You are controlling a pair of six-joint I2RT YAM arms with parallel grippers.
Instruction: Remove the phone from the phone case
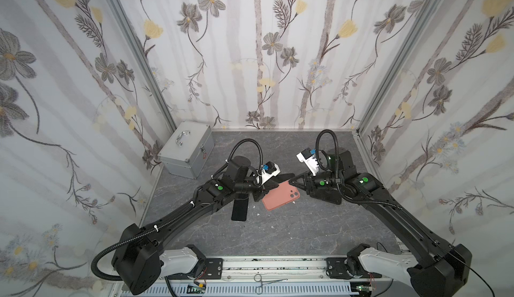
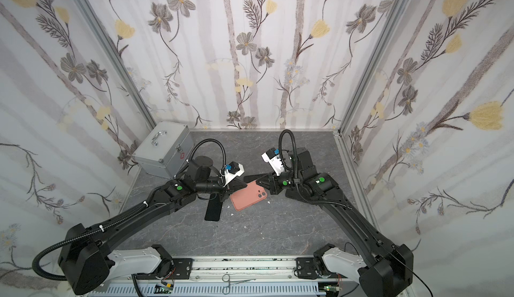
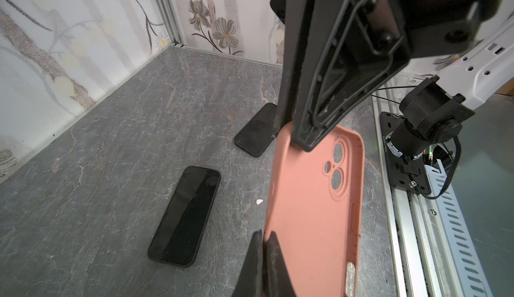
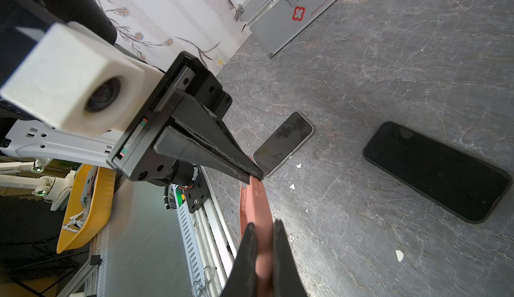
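The pink phone case (image 1: 281, 196) (image 2: 248, 195) hangs above the table between my two grippers. In the left wrist view the phone case (image 3: 314, 198) is empty, and the table shows through its camera holes. My left gripper (image 1: 262, 194) (image 3: 265, 234) is shut on one edge of it. My right gripper (image 1: 292, 183) (image 4: 262, 226) is shut on the camera-hole end. A black phone (image 1: 239, 209) (image 4: 283, 142) lies flat on the table, partly under the left arm. Another black phone (image 3: 185, 216) (image 4: 436, 170) lies behind the case.
A silver metal box (image 1: 186, 149) (image 4: 286, 6) stands in the back left corner. Small white scraps (image 3: 259, 202) dot the grey table (image 1: 278, 231). Forceps (image 1: 267, 281) lie on the front rail. A further dark phone (image 3: 256, 131) lies beyond the right gripper's fingers (image 3: 303, 139).
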